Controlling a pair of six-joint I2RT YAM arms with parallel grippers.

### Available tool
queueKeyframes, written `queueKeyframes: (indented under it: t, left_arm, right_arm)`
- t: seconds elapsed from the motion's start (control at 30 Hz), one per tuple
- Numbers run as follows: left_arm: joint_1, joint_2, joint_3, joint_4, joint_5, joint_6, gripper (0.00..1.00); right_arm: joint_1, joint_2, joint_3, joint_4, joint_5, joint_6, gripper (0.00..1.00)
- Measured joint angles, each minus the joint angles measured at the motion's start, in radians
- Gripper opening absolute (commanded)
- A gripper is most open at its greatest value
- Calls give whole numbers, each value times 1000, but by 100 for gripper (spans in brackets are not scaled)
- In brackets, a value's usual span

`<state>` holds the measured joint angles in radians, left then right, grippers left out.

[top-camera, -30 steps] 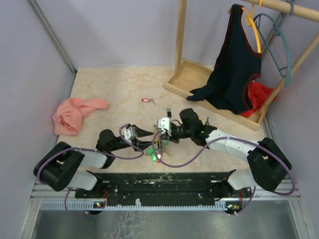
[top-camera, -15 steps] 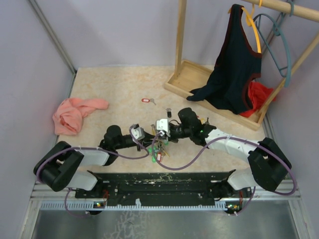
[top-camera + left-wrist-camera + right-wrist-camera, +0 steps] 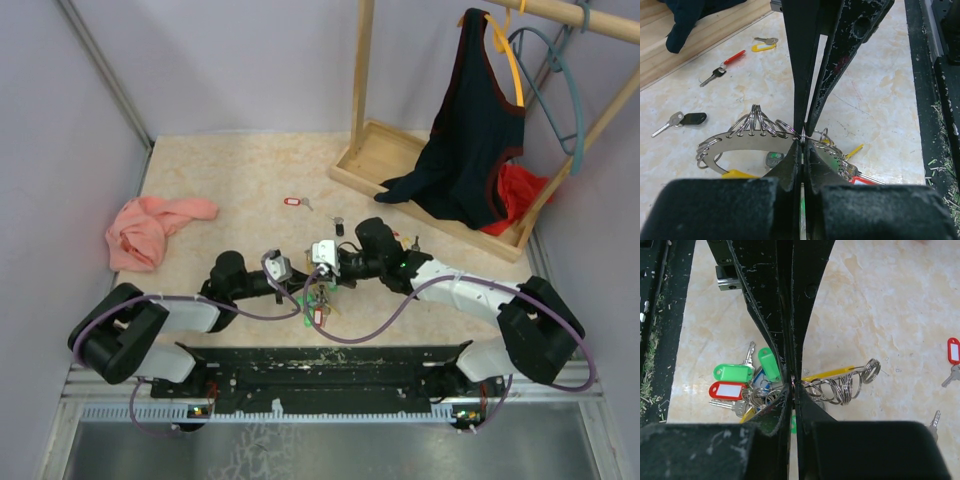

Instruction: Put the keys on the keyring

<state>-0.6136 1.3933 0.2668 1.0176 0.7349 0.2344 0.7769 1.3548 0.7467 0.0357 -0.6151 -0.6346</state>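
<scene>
A lab test cell: plain lilac walls (image 3: 250, 60) enclose a tabletop (image 3: 230, 180) edged by aluminium rail (image 3: 330, 410).

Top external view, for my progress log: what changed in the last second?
The left end effector dipped slightly and closed on the keyring; both end effectors are now shut on it. The right end effector barely shifted; the loose red-tagged key and pink cloth stayed put.
</scene>
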Motion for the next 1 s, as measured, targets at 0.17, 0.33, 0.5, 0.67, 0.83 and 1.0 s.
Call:
queueKeyframes:
  t: [0.17,0.33,0.5,0.67,0.83,1.0]
  left_arm:
    - [0,0,-20,35,-8,1,0]
    - [0,0,-59,92,-25,2,0]
    - [0,2,-94,152,-29,1,0]
    - [-2,25,-98,201,-27,-6,0]
    - [-2,31,-101,220,-15,-9,0]
    - [-2,35,-101,226,-4,-10,0]
  right_arm:
    - [1,-22,-4,9,10,49,24]
    - [-18,-151,-101,124,11,151,25]
    - [-61,-201,-173,203,9,240,27]
    - [-62,-164,-178,253,10,287,34]
    - [-62,-129,-198,288,8,284,34]
    - [-62,-96,-199,302,0,265,34]
